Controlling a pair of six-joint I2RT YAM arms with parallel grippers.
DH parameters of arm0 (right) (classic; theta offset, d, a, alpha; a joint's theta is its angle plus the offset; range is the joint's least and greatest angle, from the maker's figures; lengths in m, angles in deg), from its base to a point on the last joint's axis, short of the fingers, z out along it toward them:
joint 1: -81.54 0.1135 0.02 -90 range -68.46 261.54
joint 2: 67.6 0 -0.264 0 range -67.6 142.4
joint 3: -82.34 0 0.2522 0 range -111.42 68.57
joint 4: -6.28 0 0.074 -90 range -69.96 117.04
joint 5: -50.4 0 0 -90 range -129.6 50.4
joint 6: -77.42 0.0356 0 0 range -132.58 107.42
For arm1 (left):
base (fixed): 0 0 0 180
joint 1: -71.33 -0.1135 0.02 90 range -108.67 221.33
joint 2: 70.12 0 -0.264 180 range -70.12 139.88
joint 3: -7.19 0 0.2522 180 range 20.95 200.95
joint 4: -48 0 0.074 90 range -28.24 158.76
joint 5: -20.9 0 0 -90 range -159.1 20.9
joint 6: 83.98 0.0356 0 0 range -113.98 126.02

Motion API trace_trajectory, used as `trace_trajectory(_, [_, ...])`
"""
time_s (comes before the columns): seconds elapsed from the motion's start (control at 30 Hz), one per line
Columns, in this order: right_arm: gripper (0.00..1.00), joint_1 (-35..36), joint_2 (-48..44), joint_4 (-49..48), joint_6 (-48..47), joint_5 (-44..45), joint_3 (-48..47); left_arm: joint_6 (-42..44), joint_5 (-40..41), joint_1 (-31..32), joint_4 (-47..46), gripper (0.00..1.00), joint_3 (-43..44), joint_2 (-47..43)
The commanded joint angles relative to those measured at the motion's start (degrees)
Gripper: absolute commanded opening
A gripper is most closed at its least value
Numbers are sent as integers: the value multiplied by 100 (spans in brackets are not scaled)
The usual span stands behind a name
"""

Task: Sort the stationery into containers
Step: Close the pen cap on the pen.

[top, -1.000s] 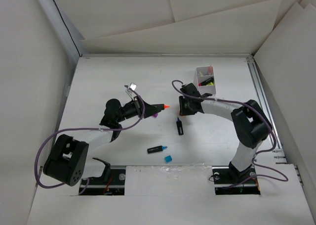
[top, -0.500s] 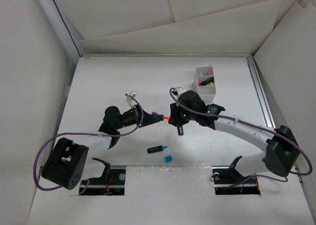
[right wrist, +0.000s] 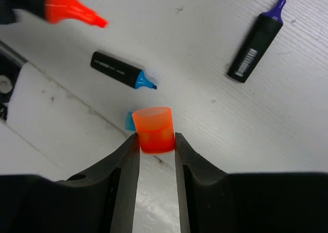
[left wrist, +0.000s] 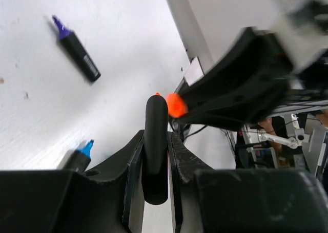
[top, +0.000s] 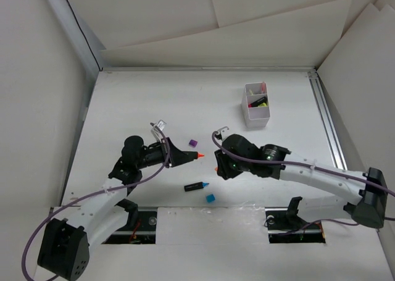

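Cap meets pen at the near side of the worktop (top: 154, 102): within a second both arms have swung in, the left drawing back from the middle and the right leaving the box (top: 256, 117), beside which it was folded, to reach low towards the left; the left claw (left wrist: 155, 164) is clamped tight on the black barrel of the orange highlighter (left wrist: 156, 135), its bare tip pointing right; the right claw (right wrist: 154, 159), about half open, pinches the orange cap (right wrist: 154, 129) by its sides, open mouth turned away from the wrist; cap and tip now sit just beside each other but are not yet lined up, the tip lying off to one side in the right wrist view; the likely meaning is that this pen is being capped before it joins the rest, so its sorting is a step or two off; the box stands well apart at the far right, a few highlighters already in it; loose on the worktop lie a blue highlighter (top: 195, 186), a blue cap (top: 210, 198) near it, a purple cap (top: 192, 143) and an uncapped purple highlighter (right wrist: 255, 44), which the right arm hides from above; the left arm is bent at the elbow, forearm aimed right; the right arm is sharply bent at the elbow, wrist facing left.
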Motion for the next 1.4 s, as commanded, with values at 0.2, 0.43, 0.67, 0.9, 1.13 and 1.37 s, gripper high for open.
trace_trajectory(0.2, [23, 689, -395, 362, -673, 900, -810, 218, -1170, -9, 596, 9, 761, 636])
trace_trajectory(0.43, [23, 919, -210, 538, -788, 1138, -960, 525, -1724, -9, 666, 9, 999, 751])
trace_trajectory(0.67, [23, 919, -271, 467, -841, 1086, -952, 657, -2031, -9, 789, 9, 1114, 918])
trace_trajectory(0.9, [23, 1024, -78, 467, -955, 946, -952, 710, -2296, -9, 596, 9, 1166, 1094])
trace_trajectory(1.13, [23, 1024, 28, 467, -1069, 892, -1066, 526, -2296, -9, 386, 9, 1166, 1146])
trace_trajectory(1.37, [23, 1077, 80, 310, -1122, 787, -1171, 525, -2349, -9, 324, 9, 1166, 1269])
